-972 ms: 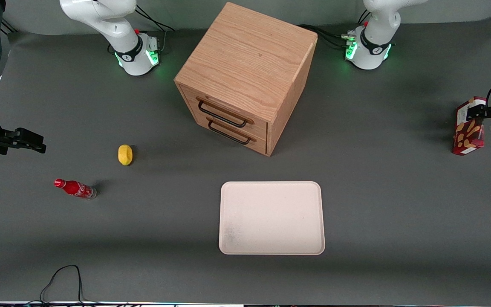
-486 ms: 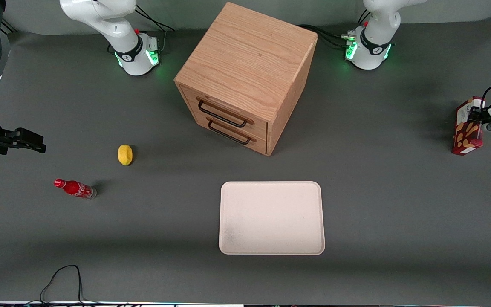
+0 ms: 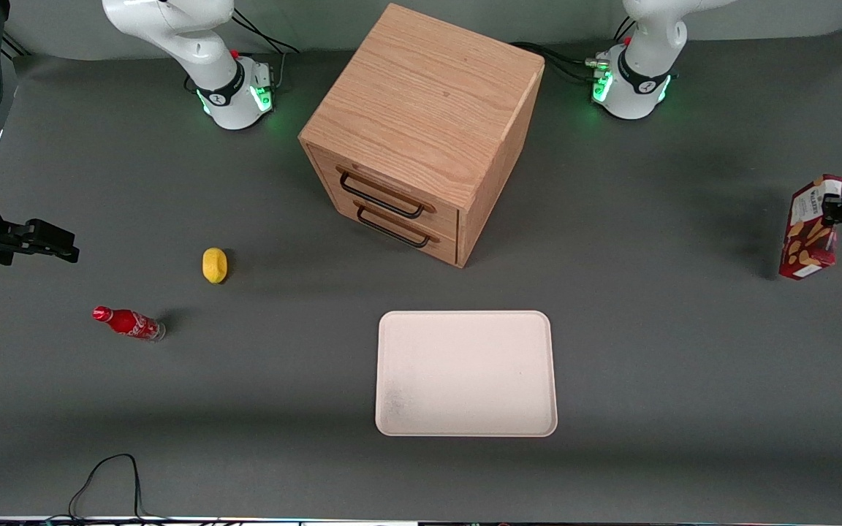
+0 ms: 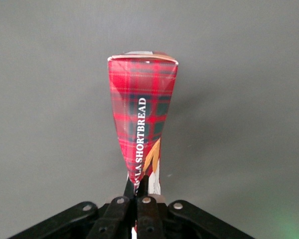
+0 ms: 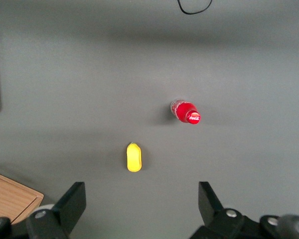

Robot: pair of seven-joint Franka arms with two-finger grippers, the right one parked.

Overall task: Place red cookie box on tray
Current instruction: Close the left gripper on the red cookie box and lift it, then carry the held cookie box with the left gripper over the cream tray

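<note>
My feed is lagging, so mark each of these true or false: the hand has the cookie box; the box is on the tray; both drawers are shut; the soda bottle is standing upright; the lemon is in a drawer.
1. The hand is shut on the red cookie box. True.
2. The box lies on the tray. False: it is held at the working arm's end of the table, and nothing lies on the tray.
3. Both drawers of the wooden cabinet are shut. True.
4. The soda bottle stands upright. True.
5. The lemon is in a drawer. False: it lies on the table.
</note>
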